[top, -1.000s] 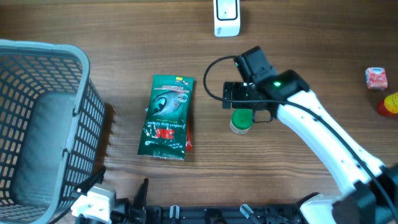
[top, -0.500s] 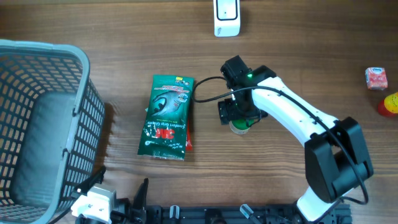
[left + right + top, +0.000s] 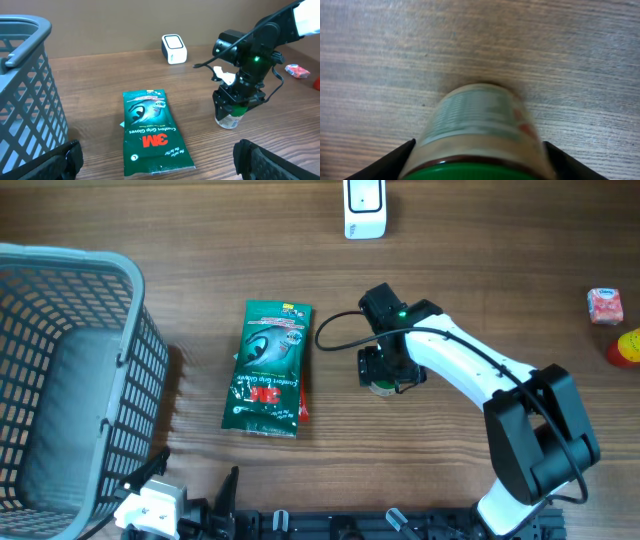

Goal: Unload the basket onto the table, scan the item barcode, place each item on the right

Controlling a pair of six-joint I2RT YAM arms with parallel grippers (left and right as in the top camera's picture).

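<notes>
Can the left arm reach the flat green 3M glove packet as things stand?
Probably yes: the green glove packet lies uncovered ahead of the open left gripper; the grey mesh basket stands aside.

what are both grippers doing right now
left gripper: open, empty
right gripper: straddling the green-lidded jar, grip cannot be told
</notes>
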